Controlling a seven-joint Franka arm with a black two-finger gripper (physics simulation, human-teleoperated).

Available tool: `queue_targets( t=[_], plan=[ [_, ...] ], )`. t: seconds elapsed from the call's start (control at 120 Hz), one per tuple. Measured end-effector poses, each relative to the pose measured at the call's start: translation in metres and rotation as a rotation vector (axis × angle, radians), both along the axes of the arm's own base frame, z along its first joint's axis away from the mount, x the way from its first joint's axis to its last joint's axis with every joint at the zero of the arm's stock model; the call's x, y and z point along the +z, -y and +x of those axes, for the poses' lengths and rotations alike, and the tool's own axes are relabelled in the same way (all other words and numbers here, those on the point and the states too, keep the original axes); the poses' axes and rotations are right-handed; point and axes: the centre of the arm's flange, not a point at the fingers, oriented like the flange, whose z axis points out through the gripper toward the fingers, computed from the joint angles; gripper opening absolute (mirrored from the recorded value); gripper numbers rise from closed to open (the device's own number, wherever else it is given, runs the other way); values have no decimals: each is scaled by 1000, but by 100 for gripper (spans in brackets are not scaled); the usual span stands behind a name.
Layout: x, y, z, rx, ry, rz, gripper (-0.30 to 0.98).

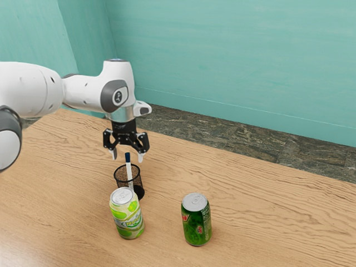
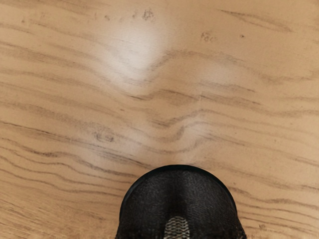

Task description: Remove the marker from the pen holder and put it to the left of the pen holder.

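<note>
1. Two fingers [image 1: 141, 157] of the gripper [image 1: 127, 157] stand wide apart, pointing down; they have hold of nothing.
2. Nearest to them is the marker [image 1: 130, 173], its dark blue cap [image 1: 128, 158] at about fingertip height in the exterior view; the cap appears in the gap there, clear of both fingers (whether it is truly centred in depth, I cannot tell).
3. It should handle as a light, stiff stick, hard to harm; its smooth barrel may slip or swivel if pinched off centre, so a modest, square squeeze ought to do.
4. Best hold is probably the exposed part, across the cap's lower end and the upper white barrel; gripping the cap alone risks pulling it off.
5. Around the barrel's lower part is the mesh pen holder [image 1: 138, 181]; the marker stands in it with a slight lean, top above the rim, so the lift should run along that lean, lest the holder tip.
6. Just beside the holder is a lime-patterned can [image 1: 127, 214]; farther off, a dark green can [image 1: 196, 219], both upright on the table [image 1: 267, 206].
</note>
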Motion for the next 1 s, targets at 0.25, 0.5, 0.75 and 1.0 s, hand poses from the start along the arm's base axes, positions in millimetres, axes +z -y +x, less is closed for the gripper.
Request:
queue_targets(
  t=[0.25,0.5,0.75,1.0],
  plan=[
    [6,5,-8,-41,-7,38,69],
    [0,3,-13,-76,-3,49,69],
    [5,18,-8,-93,43,16,69],
    [3,18,-13,-77,53,-1,69]
  ],
)
